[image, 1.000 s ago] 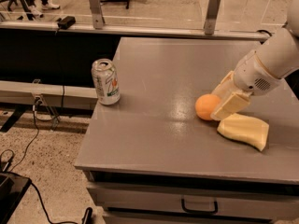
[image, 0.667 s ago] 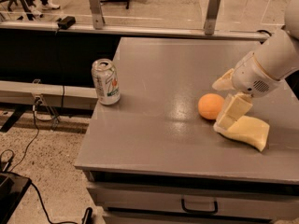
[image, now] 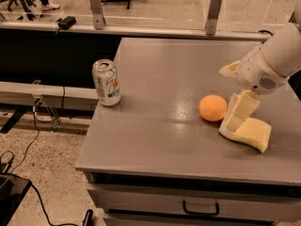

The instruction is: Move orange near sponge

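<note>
The orange [image: 212,108] rests on the grey table [image: 160,79], right of centre. The pale yellow sponge [image: 251,134] lies just to its right, a small gap away. My gripper [image: 229,97] hangs on the white arm just right of the orange, open and empty. Its near finger [image: 239,111] reaches down in front of the sponge's left end and hides part of it. Its far finger [image: 229,69] stands behind and above the orange.
A silver soda can [image: 106,82] stands upright near the table's left edge. A drawer with a handle [image: 201,207] is under the front edge. A rail with posts [image: 96,6] runs behind the table. Cables lie on the floor at left.
My gripper has opened wider, then drawn back a little up and to the right. The orange stays beside the sponge.
</note>
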`<state>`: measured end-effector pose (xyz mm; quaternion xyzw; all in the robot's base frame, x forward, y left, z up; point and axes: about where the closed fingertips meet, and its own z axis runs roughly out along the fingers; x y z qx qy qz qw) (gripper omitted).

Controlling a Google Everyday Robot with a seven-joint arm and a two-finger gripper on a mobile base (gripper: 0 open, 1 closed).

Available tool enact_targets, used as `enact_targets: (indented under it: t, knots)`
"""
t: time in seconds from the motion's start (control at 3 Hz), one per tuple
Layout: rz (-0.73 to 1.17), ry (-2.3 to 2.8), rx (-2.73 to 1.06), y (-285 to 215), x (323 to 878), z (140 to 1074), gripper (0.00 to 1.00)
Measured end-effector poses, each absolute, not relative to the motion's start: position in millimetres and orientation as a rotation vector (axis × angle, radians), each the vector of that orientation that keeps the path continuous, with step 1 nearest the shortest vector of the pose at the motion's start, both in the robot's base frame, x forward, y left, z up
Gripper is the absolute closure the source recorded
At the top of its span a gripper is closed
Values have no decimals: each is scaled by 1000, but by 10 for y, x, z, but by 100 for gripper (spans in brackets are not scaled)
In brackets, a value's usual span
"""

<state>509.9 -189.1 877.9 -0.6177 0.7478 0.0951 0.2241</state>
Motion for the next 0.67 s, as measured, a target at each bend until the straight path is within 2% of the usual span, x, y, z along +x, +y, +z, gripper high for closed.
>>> enact_targets:
  t: [0.33, 0.67]
  knots:
    - [292, 2008, -1694, -2136, 5104, 8912, 0]
    - [291, 2005, -1695, -2137, 5107, 8920, 0]
